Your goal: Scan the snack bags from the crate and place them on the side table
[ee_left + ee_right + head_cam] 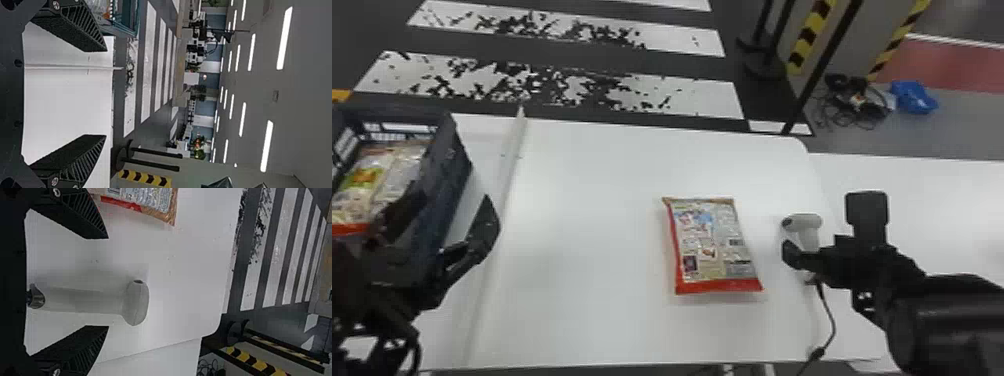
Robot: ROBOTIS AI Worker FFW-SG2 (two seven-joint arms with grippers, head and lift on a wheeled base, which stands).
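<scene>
Left gripper (455, 198), eight o'clock: jaws wide, empty, near the crate (446, 175). Right gripper (827, 225), four o'clock: jaws wide, empty, around the handheld scanner (803, 221). Snack bag (714, 245) lies mid-tabletop (582, 280).

White table (587, 290) with snack bag (714, 245) and scanner (807, 220)

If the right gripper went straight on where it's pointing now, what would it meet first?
Most likely the scanner: in the right wrist view it lies in line between the open fingers of the right gripper. How much depth is left before contact is unclear.
</scene>
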